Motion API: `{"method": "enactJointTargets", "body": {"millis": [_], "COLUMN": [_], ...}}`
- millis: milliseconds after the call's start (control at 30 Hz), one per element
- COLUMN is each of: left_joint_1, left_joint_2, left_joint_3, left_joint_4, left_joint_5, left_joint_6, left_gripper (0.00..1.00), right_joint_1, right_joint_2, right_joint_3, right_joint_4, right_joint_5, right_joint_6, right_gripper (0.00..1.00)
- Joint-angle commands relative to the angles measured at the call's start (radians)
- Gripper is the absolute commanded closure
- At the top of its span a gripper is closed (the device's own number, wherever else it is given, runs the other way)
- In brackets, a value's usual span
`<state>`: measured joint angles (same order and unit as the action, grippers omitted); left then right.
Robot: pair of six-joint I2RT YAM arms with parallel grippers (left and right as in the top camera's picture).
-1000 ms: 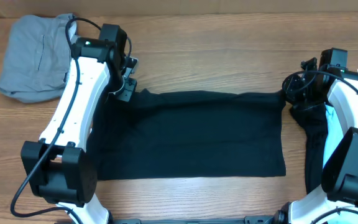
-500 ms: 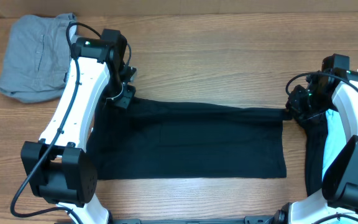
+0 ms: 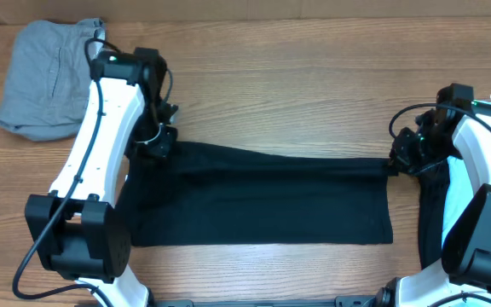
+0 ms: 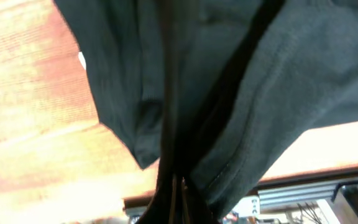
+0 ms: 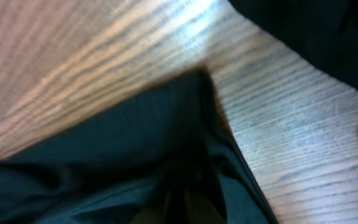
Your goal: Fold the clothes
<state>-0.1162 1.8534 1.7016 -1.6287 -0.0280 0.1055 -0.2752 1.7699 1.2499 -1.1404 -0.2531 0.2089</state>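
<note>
While the left gripper [image 3: 162, 147] pinches the black T-shirt [image 3: 262, 200], right gripper [image 3: 396, 162] meets its corner, closure unclear.

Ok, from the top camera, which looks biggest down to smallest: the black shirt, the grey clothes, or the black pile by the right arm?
1. black shirt, spread out wide.
2. grey clothes, bunched up in the corner.
3. black pile, looks smallest, but the right arm hides part of it, so unsure.
</note>
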Motion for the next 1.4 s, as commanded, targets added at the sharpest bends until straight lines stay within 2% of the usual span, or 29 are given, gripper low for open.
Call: {"method": "enactJointTargets", "body": {"millis": [0,133,200,233,267,300,367,500,733,767,900,967,1033,1200,1367], "left_joint_1": [0.025,0.028,0.028,0.028,0.028,0.028,0.028,0.028,0.028,0.028,0.028,0.028,0.028,0.028,0.028], "left_joint_2": [-0.023,-0.023,-0.023,-0.023,-0.023,-0.023,-0.023,-0.023,-0.023,-0.023,-0.023,-0.023,-0.023,-0.023,-0.023], "left_joint_3": [0.016,0.016,0.016,0.016,0.016,0.016,0.014,0.014,0.014,0.014,0.014,0.014,0.014,0.014,0.014], "left_joint_4": [-0.020,-0.047,-0.047,-0.048,-0.051,-0.056,-0.062,-0.061,-0.058,-0.049,-0.017,-0.008,-0.008,-0.009,-0.011], "left_joint_5": [-0.005,-0.004,0.003,0.009,0.019,0.025,0.026,0.033,0.050,0.069,0.094,0.107,0.106,0.107,0.106], "left_joint_6": [-0.026,-0.035,-0.035,-0.035,-0.035,-0.035,-0.036,-0.039,-0.039,-0.039,-0.039,-0.039,-0.039,-0.039,-0.038], "left_gripper": [0.96,0.96,0.91,0.89,0.87,0.85,0.81,0.64,0.57,0.57,0.57,0.56,0.56,0.60,0.64], "right_joint_1": [-0.006,-0.006,-0.006,-0.006,-0.006,-0.006,-0.006,-0.008,-0.006,-0.006,-0.001,0.001,0.001,0.001,-0.008], "right_joint_2": [-0.025,-0.025,-0.025,-0.025,-0.025,-0.025,-0.025,-0.025,-0.025,-0.025,-0.019,-0.018,-0.018,-0.018,-0.019], "right_joint_3": [-0.019,-0.032,-0.032,-0.032,-0.032,-0.032,-0.032,-0.032,-0.041,-0.060,-0.113,-0.132,-0.135,-0.135,-0.135], "right_joint_4": [0.001,-0.020,-0.032,-0.038,-0.046,-0.056,-0.070,-0.071,0.005,0.044,0.117,0.130,0.121,0.071,0.052], "right_joint_5": [0.017,0.017,0.018,0.018,0.018,0.021,0.048,0.062,0.018,-0.023,-0.055,-0.057,-0.070,-0.068,-0.014], "right_joint_6": [0.001,0.000,0.000,0.000,0.000,-0.001,0.000,0.000,0.001,0.000,0.000,0.001,0.000,0.000,0.010], "right_gripper": [0.90,0.90,0.87,0.81,0.65,0.56,0.55,0.55,0.51,0.48,0.48,0.50,0.65,0.96,0.95]}}
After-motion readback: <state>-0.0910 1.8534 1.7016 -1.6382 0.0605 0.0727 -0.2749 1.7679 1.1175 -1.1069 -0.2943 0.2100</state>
